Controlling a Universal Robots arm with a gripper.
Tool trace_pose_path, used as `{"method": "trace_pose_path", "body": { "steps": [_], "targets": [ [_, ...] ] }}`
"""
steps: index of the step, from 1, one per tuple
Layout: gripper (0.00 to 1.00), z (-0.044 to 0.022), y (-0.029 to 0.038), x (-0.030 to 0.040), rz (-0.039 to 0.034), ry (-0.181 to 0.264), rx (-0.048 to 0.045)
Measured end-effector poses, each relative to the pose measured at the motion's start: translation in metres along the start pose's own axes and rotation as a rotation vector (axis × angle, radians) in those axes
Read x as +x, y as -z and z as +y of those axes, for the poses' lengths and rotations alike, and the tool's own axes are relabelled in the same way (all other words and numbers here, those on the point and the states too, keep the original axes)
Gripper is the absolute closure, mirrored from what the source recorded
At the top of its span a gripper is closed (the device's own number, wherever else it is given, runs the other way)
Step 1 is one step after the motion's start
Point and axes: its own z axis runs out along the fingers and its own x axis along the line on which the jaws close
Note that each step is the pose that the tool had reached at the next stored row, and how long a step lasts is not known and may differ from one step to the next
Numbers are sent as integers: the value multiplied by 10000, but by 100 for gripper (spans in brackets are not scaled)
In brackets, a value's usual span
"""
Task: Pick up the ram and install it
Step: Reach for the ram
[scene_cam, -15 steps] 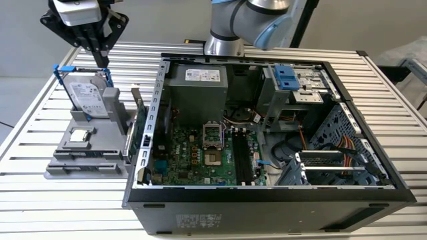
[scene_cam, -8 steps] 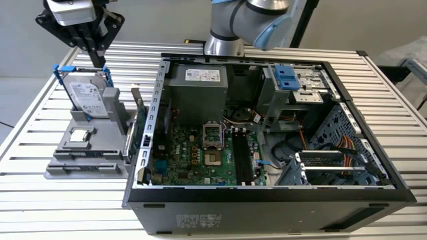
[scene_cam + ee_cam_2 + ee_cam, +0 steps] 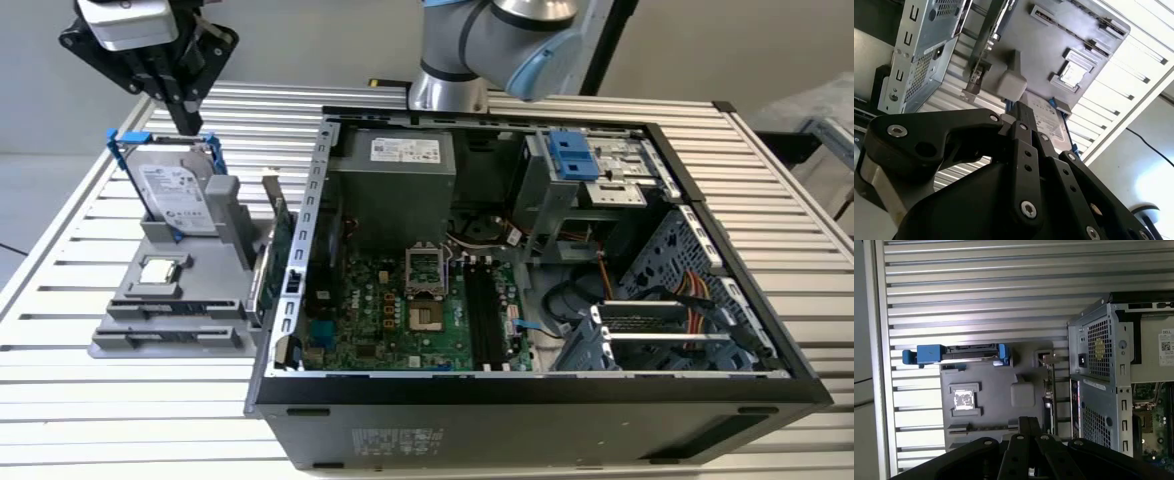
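Observation:
A thin, narrow stick that I take for the ram [image 3: 180, 311] stands on edge in a slot near the front of the grey holder [image 3: 134, 340]; its colour is hard to tell. In the first wrist view the ram [image 3: 981, 428] is a dark strip just beside the fingertips. My gripper [image 3: 188, 122] hangs high above the holder's middle, in front of the hard drive [image 3: 176, 190], shut with nothing in it. Its black fingers [image 3: 1026, 432] lie together. The motherboard's long black slots [image 3: 483, 310] lie inside the open computer case [image 3: 534, 385].
The holder also carries a square processor chip [image 3: 160, 270]. A green expansion card with a metal bracket [image 3: 276, 255] stands between the holder and the case wall. The case holds a power supply [image 3: 394, 190] and drive cages [image 3: 587, 170]. All of it sits on a ribbed metal table [image 3: 120, 420].

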Motion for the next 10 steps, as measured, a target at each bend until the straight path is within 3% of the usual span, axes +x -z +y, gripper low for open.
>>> {"method": "trace_pose_path", "body": {
  "steps": [10],
  "targets": [
    [100,-6,2,89,0,0,0]
  ]
}}
